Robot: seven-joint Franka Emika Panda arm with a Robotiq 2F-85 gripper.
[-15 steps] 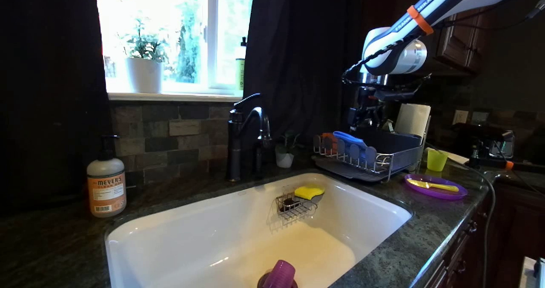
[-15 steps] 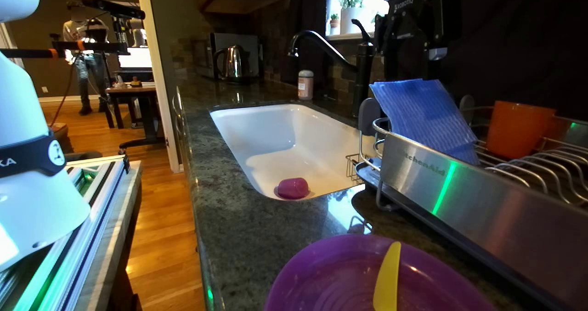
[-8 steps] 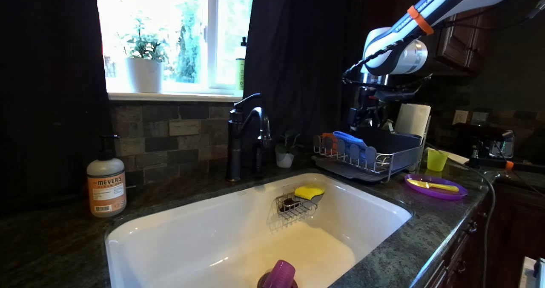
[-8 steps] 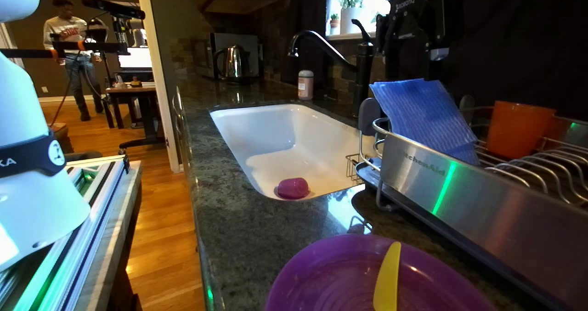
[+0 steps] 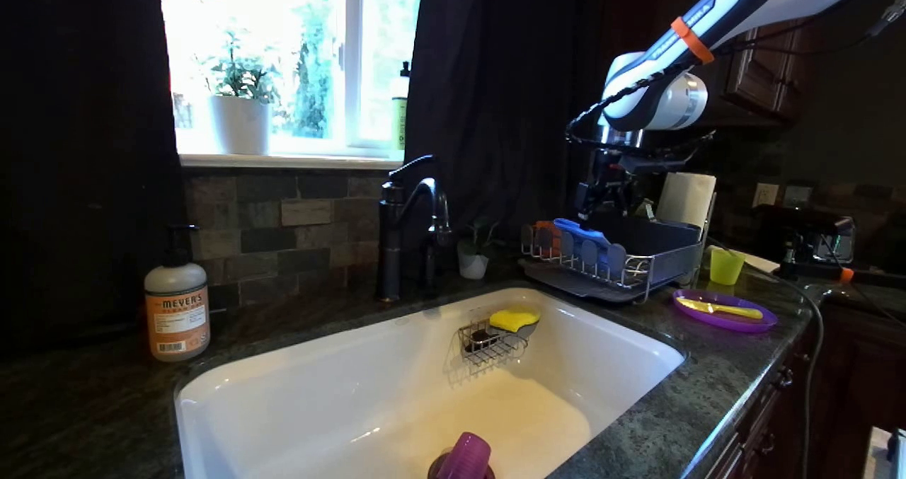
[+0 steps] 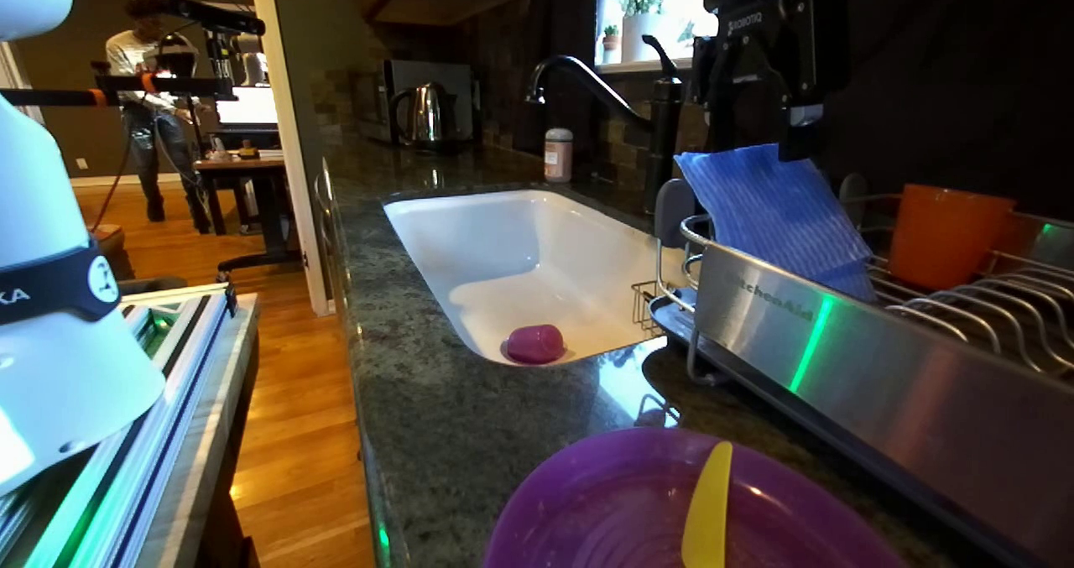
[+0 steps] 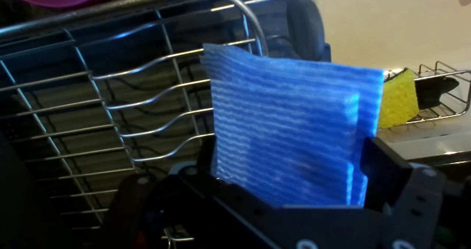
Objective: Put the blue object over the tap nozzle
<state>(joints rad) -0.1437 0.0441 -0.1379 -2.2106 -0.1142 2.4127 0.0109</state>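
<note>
The blue cloth (image 6: pixel 776 216) is folded and leans upright in the near-sink end of the dish rack; its top edge shows in an exterior view (image 5: pixel 582 231). My gripper (image 6: pixel 749 132) is just above the cloth in both exterior views. In the wrist view the gripper (image 7: pixel 290 142) is open, with its black fingers (image 7: pixel 384 168) at either side of the cloth (image 7: pixel 290 124). I cannot tell whether the fingers touch it. The tap nozzle (image 5: pixel 441 230) is the downturned end of the black faucet over the sink; it also shows in an exterior view (image 6: pixel 534 94).
The dish rack (image 6: pixel 755 325) also holds an orange cup (image 6: pixel 948 237). A yellow sponge (image 5: pixel 514 319) sits in a wire caddy in the white sink (image 5: pixel 297 387). A small potted plant (image 5: pixel 473 260) stands between faucet and rack. A purple plate (image 5: pixel 722 316) is beside the rack.
My gripper has come down a little toward the cloth and its top edge. The cloth has not moved. A person in the background has shifted.
</note>
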